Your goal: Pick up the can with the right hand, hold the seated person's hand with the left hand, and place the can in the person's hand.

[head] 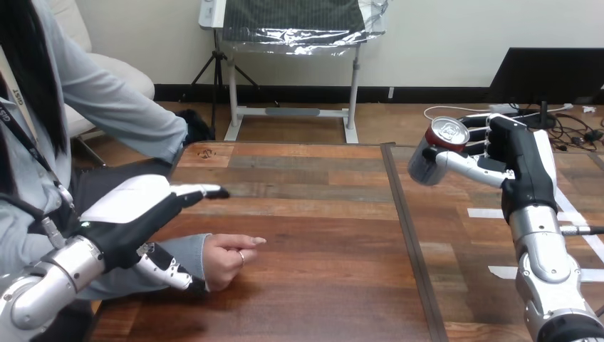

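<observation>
My right hand (514, 162) grips the red-rimmed silver metal can (436, 151), tilted, well right of the person's hand (228, 260) on the wooden desk (320, 214); my left hand (132, 214), fingers straight, hangs beside it.

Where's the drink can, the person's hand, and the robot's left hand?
can (429, 159): head view, on its grey side.
person's hand (226, 261): head view, on its middle.
left hand (134, 200): head view, on its white back shell.

The head view looks forward and down across the brown wooden plank desk (313, 214) from close above its near edge. The robot's left hand (132, 206) enters at lower left, its right hand (527, 167) at the right.
</observation>
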Robot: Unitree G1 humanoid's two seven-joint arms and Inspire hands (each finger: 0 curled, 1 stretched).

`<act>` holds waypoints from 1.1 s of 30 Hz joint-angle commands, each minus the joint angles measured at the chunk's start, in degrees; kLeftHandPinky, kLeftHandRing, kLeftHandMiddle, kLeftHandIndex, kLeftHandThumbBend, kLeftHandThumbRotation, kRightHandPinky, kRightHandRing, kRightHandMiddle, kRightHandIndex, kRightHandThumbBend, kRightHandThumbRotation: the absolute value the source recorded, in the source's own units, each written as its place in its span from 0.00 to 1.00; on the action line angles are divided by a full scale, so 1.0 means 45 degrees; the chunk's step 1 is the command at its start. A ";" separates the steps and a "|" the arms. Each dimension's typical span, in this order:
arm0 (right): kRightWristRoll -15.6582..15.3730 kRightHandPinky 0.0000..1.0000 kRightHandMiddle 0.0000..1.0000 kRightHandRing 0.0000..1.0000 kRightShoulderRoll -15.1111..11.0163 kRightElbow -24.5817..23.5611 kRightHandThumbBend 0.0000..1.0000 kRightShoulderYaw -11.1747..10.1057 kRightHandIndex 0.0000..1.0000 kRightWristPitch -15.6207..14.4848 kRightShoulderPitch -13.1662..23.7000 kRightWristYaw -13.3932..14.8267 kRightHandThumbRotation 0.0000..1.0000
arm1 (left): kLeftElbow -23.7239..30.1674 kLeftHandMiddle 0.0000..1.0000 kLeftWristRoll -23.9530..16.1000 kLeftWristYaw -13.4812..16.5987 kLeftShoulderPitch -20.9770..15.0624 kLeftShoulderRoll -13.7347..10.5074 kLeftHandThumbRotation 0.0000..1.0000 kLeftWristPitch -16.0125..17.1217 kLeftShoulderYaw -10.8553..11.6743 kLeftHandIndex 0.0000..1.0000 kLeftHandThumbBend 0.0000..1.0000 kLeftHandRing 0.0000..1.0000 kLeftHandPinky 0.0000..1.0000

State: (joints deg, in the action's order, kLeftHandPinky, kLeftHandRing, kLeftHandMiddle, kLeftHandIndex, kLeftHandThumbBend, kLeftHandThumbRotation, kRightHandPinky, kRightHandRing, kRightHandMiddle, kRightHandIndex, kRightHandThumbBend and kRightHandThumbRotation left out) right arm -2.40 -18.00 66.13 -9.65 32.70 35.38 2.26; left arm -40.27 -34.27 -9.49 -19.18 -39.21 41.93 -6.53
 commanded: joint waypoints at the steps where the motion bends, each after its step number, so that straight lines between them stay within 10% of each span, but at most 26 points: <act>1: 0.0118 0.41 0.50 0.46 -0.0242 -0.0987 0.75 -0.0088 0.52 0.0342 0.0452 0.0146 0.00 | -0.0578 0.87 -0.0046 0.0001 -0.1233 -0.0421 0.13 0.0052 -0.0368 0.86 1.00 0.87 0.81; 33: 0.0656 0.41 0.49 0.45 -0.0064 -0.1474 0.75 -0.0227 0.52 0.0355 0.0043 -0.0421 0.00 | -0.3372 0.82 -0.2052 0.2457 -0.2300 -0.0584 0.21 0.0236 -0.2483 0.82 1.00 0.81 0.77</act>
State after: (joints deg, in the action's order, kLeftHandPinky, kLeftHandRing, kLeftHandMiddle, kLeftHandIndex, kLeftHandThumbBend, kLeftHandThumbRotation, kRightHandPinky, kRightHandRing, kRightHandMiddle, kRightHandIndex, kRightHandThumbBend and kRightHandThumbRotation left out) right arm -0.70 -17.96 64.80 -9.90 32.69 32.87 0.49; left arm -53.50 -41.81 -1.08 -24.87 -41.04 43.01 -15.50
